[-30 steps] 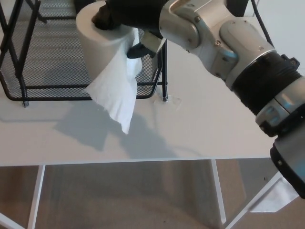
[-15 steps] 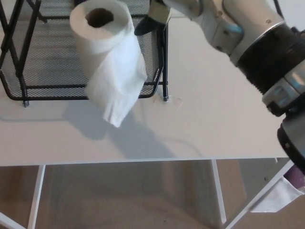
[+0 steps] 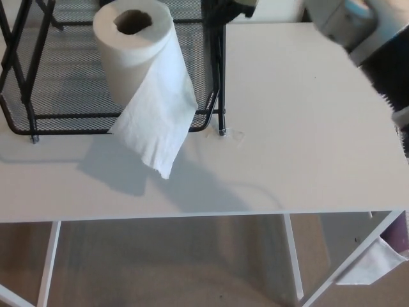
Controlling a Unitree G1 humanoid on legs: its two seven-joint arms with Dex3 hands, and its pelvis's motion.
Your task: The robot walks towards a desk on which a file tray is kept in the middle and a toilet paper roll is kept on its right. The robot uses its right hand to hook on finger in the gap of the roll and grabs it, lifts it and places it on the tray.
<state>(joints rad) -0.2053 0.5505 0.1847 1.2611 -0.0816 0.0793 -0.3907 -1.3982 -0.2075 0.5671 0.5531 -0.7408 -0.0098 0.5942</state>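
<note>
Judged to be at the very end of the placing step. Looking down on the white desk (image 3: 300, 128), with the black wire-mesh file tray (image 3: 64, 83) at upper left and the toilet paper roll (image 3: 131, 61) standing upright on the tray's mesh floor, core hole facing up, close to the front right corner. Held by nothing, resting on its own end. Loose tail of paper (image 3: 156, 121) draped from the roll over the tray's front rim and hanging free above the desk top just in front of the tray. Only a dark sliver of the right hand (image 3: 223, 7) to be made out, at the top edge just beyond the tray's right corner post (image 3: 221, 77), apart from the roll; too cropped and blurred to tell whether open or closed. Blurred stretch of the right arm (image 3: 383, 57) at upper right, above the desk. Nothing of the left hand in view. Little left to do, then: carry the right hand clear, up and to the right, without clipping the corner post or snagging the hanging tail, for fear of tipping the roll or dragging it toward the rim. Worth checking too for a steady seat, given so much paper hanging off the front.
</note>
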